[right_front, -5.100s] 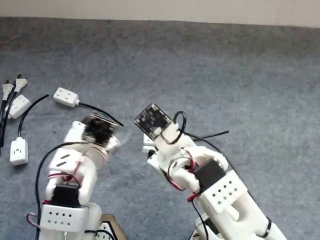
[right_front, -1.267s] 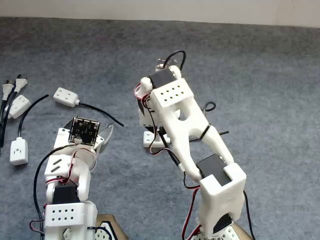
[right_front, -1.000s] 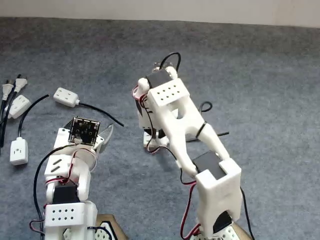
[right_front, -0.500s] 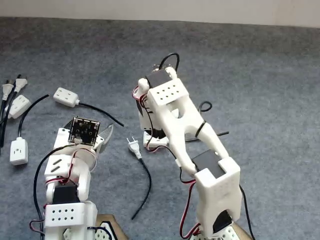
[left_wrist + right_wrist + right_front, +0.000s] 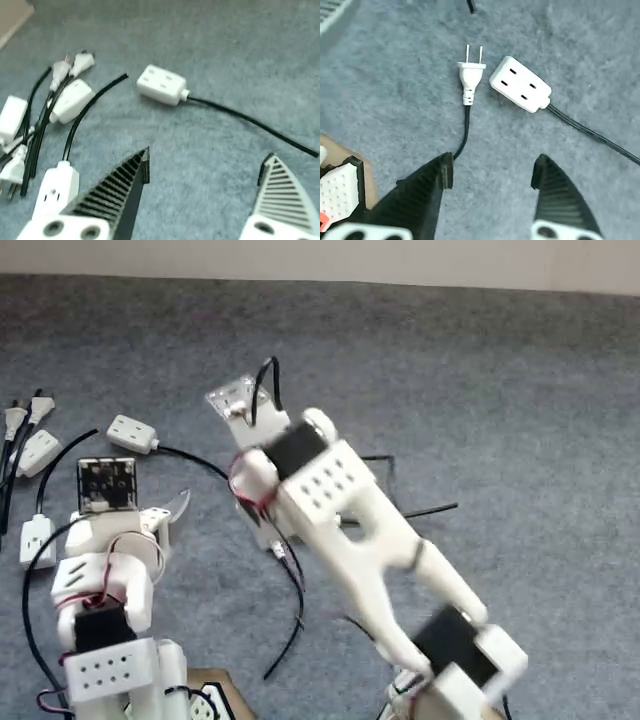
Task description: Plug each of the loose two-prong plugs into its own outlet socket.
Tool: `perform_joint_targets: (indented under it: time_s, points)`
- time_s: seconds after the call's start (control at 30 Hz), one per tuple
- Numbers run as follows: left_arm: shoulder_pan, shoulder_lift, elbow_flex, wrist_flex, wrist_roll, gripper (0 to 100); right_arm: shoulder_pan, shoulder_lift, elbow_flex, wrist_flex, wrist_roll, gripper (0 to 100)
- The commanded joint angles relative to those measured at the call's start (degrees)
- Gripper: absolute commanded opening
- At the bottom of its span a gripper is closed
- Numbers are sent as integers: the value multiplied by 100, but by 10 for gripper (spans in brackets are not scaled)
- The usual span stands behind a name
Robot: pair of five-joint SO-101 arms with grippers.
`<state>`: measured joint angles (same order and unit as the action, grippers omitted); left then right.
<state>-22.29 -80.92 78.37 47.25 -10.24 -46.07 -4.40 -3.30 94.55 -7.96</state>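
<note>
Grey carpet (image 5: 520, 390) beneath everything. Low on the left of the high view, left gripper (image 5: 168, 512) spread wide and empty, hovering over bare carpet. Just past its tips, toward the upper left of the frame, lone socket (image 5: 132, 433), white, flat on the carpet, black cord (image 5: 200, 462) trailing rightward toward the right arm (image 5: 340, 510). Against the left edge of the frame, cluster (image 5: 38, 450) of several white plugs and sockets, black leads tangled together, well apart from either gripper.

Across the middle of the frame, right arm long and white, covering much of the centre. In the right wrist view, right gripper (image 5: 493, 170) likewise wide open, nothing between the fingers. Beyond it on the carpet, loose plug (image 5: 470, 75), white, 2 prongs bare, lying flat, not inserted. Just beside the plug, not touching, second socket (image 5: 520, 91), slots facing up, own wire leading away. In the high view, same plug peeking out near the centre just below the right arm, its lead (image 5: 299, 605) curving down toward the bottom of the frame.
</note>
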Motion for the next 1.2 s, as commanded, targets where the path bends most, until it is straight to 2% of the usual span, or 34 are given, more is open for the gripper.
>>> perform_joint_targets:
  time_s: [0.0, 0.17, 0.3, 0.5, 0.7, 0.83, 0.93, 1.17]
  points:
    - [-233, 1015, -752, 62, 105, 341, -268, -892, 1578, -971, 97, 225]
    - [-277, 2782, -1464, 62, 79, 341, -840, -1481, 2624, -1938, 651, 132]
    - [-242, 3574, -1763, 62, -237, 341, -963, -1393, 2897, -2457, 1108, 129]
    - [-233, 3670, -1833, 88, -316, 341, -541, -611, 3073, -3345, 1354, 130]
    - [-523, 3670, -2105, 97, -202, 341, -409, 13, 3029, -3811, 457, 130]
    - [-1007, 3670, -2642, 114, 26, 341, -444, 75, 3029, -4119, 396, 130]
    - [-1218, 3670, -3029, 413, 18, 341, -444, 92, 3073, -4356, 404, 130]
    - [-1218, 3670, -3635, 1081, 9, 341, -338, 356, 3090, -4558, 624, 130]
